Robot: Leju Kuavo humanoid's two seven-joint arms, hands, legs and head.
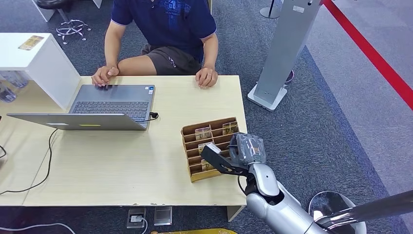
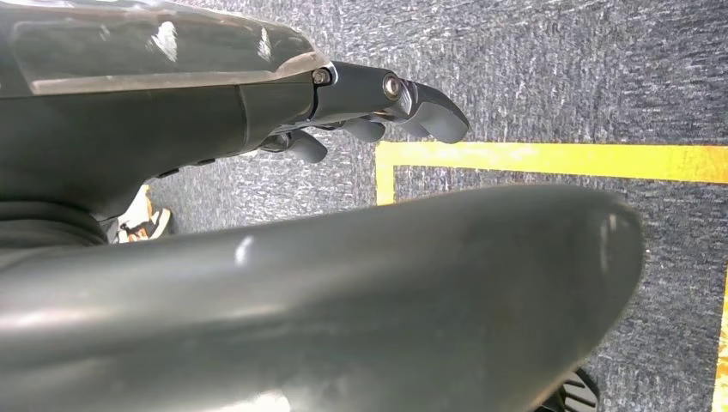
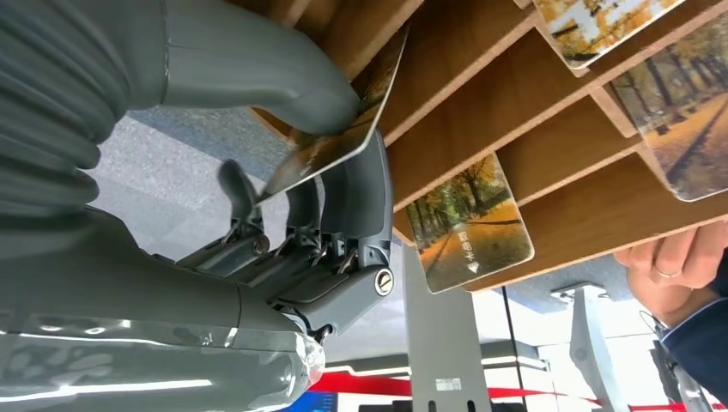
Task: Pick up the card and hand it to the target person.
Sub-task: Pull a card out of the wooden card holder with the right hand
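A wooden card holder (image 1: 188, 132) stands on the table's right part, with several autumn-picture cards (image 1: 203, 131) in its slots. My right hand (image 1: 233, 155) reaches into the holder's near rows. In the right wrist view its thumb (image 3: 257, 77) and fingers (image 3: 352, 197) pinch one card (image 3: 343, 129), whose far end still lies against a slot of the holder (image 3: 481, 120). Other cards (image 3: 468, 223) sit in neighbouring slots. The person (image 1: 165, 29) sits across the table, one hand (image 1: 207, 77) resting on its far edge. My left hand (image 2: 378, 103) hangs over the carpet, holding nothing.
An open laptop (image 1: 112, 105) lies at the table's (image 1: 107, 165) left centre, with a black cable (image 1: 46, 161) trailing toward me. A white box (image 1: 39, 63) sits at the far left. A grey floor stand (image 1: 282, 53) rises right of the table. Yellow tape (image 2: 549, 159) marks the carpet.
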